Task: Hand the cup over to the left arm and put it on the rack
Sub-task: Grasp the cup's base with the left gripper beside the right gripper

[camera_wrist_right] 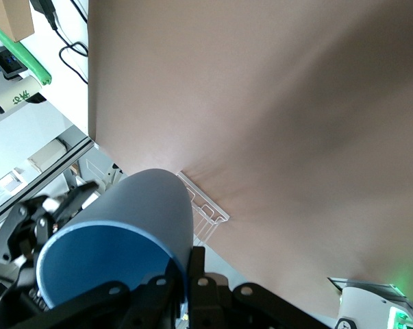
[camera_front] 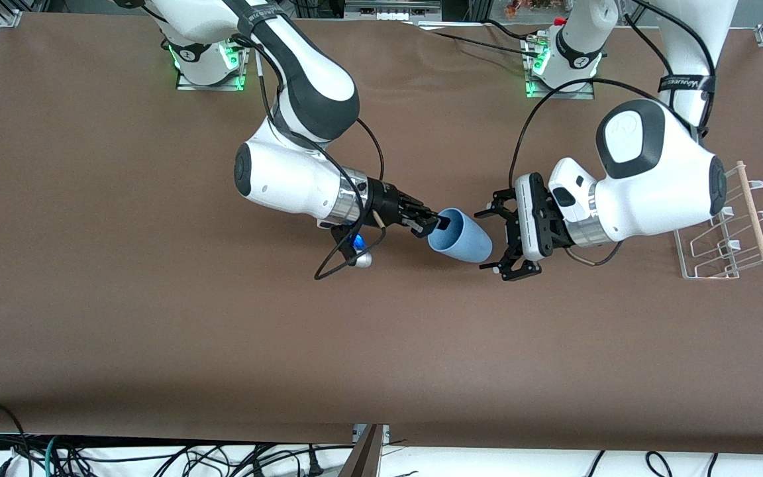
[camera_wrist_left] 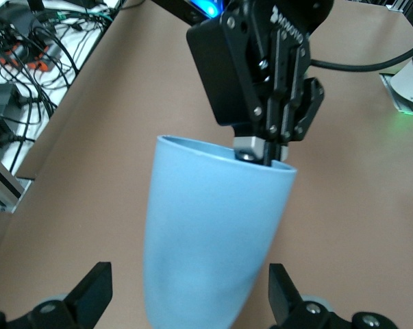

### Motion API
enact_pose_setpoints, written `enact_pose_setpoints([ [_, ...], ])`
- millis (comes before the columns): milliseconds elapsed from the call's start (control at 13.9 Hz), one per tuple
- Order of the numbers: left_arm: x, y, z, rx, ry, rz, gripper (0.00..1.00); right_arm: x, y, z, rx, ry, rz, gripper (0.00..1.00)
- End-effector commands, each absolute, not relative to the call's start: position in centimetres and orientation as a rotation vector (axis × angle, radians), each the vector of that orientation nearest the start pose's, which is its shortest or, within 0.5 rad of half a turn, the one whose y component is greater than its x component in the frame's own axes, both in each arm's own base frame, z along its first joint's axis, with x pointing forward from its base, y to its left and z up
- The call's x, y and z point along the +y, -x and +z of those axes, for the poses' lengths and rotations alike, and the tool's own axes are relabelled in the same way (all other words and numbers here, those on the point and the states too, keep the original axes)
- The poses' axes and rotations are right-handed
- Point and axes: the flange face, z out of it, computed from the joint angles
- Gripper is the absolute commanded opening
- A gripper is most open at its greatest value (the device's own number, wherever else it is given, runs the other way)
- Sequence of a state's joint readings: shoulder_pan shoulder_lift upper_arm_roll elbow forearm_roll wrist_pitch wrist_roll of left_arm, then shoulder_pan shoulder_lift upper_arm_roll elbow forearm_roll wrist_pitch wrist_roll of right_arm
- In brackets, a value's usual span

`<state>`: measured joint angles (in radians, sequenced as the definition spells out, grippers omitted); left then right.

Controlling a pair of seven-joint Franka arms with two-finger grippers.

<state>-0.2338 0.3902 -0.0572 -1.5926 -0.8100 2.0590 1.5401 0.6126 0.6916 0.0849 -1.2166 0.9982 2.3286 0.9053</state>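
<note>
Over mid-table, the right gripper is pinching the cup by its rim, base presented sideways for handover, while the left gripper is spreading wide around it; the rack is waiting beside the left arm.

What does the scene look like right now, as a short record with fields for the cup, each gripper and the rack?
cup: light-blue tapered plastic cup, held on its side in the air over the middle of the brown table, base toward the left gripper
right gripper: black two-finger right gripper, shut on the cup's rim, one finger inside the mouth
left gripper: black two-finger left gripper, open, fingers either side of the cup's base, not closed on it
rack: white wire rack with wooden dowel, at the left arm's end of the table
handover: not yet done
</note>
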Motion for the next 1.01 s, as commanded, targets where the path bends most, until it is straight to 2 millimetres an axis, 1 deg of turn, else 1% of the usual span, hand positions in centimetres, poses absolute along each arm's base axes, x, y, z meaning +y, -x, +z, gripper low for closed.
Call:
enact_pose_setpoints([
  [0, -23.9, -64.0, 42.6, -1.675, -1.816, 0.727, 0.94, 50.0, -60.3, 43.1, 0.864, 2.004, 0.491, 0.00],
  [72, -23.9, -64.0, 42.6, -1.677, -1.815, 0.728, 0.80, 50.0, -60.3, 43.0, 0.863, 2.005, 0.494, 0.00],
  [144, -23.9, -64.0, 42.6, -1.677, -1.813, 0.725, 0.38, 50.0, -60.2, 43.3, 0.859, 2.006, 0.497, 0.00],
  [216, -23.9, -63.9, 42.6, -1.675, -1.808, 0.720, 0.13, 49.9, -60.2, 43.5, 0.857, 2.005, 0.496, 0.00],
  [288, -23.9, -63.9, 42.5, -1.675, -1.806, 0.718, 0.07, 49.9, -60.3, 43.5, 0.858, 2.005, 0.496, 0.00],
  [432, -23.9, -63.9, 42.5, -1.676, -1.804, 0.716, 0.01, 49.9, -60.2, 43.5, 0.858, 2.006, 0.500, 0.00],
  [577, -23.8, -63.9, 42.5, -1.676, -1.798, 0.707, 0.01, 49.9, -60.2, 43.5, 0.858, 2.006, 0.500, 0.00],
  [649, -23.7, -63.8, 42.5, -1.673, -1.794, 0.698, 0.01, 49.9, -60.2, 43.5, 0.858, 2.006, 0.500, 0.03],
  [721, -23.6, -63.7, 42.5, -1.671, -1.786, 0.685, 0.01, 49.8, -60.3, 43.4, 0.855, 2.010, 0.495, 0.84],
  [793, -23.6, -63.6, 42.7, -1.674, -1.777, 0.677, 0.01, 49.5, -60.5, 43.8, 0.852, 2.012, 0.481, 1.00],
  [865, -23.1, -63.6, 42.7, -1.671, -1.773, 0.662, 0.01, 49.2, -60.6, 44.1, 0.853, 2.009, 0.480, 1.00],
  [937, -23.1, -63.4, 42.8, -1.677, -1.761, 0.646, 0.00, 48.7, -60.9, 44.6, 0.851, 2.007, 0.484, 1.00],
])
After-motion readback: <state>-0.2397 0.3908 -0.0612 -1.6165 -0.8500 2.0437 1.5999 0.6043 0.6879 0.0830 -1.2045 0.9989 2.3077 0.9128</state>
